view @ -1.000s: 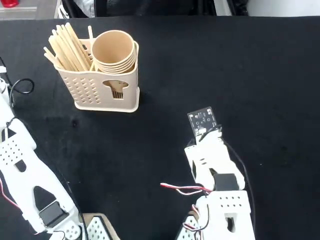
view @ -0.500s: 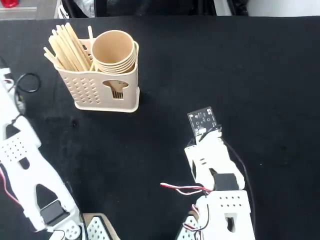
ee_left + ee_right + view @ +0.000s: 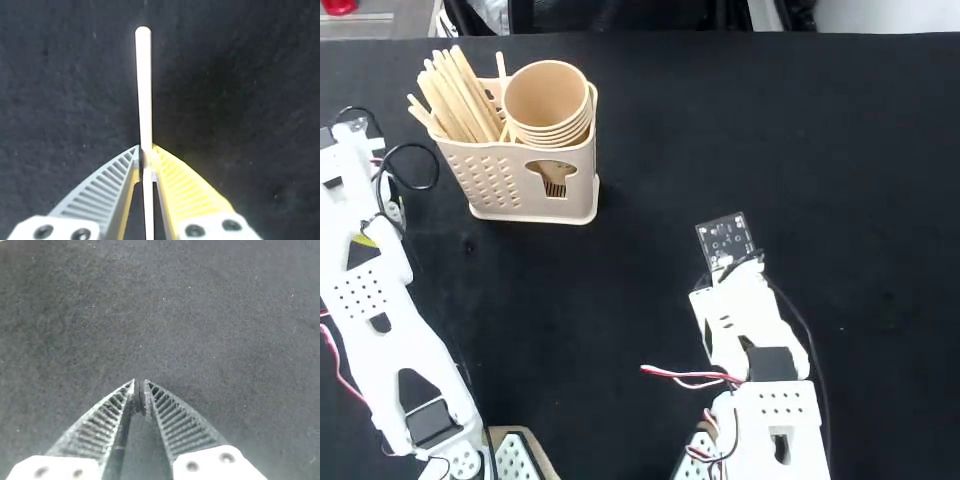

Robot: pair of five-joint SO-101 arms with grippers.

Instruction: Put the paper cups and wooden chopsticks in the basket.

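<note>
1. My left gripper (image 3: 144,152) is clamped tight on a single wooden chopstick (image 3: 143,85). The stick runs straight out past the fingertips, over the black cloth (image 3: 800,130).
2. My right gripper (image 3: 139,386) has its jaws pressed together with nothing between them, hanging above the same cloth.
3. The basket (image 3: 525,185) stands upright on the cloth. A nested stack of paper cups (image 3: 548,100) sits in its right side and a leaning bundle of chopsticks (image 3: 455,95) in its left.
4. The left arm (image 3: 370,290) lies left of the basket and nearer to me. The right arm (image 3: 750,340) is well apart from the basket, to its right and nearer.
5. The cloth is matte, with fine pale specks.
6. Beyond the basket, past the table's far edge, I see a grey strip (image 3: 390,18) with a red object (image 3: 340,6) on it.
</note>
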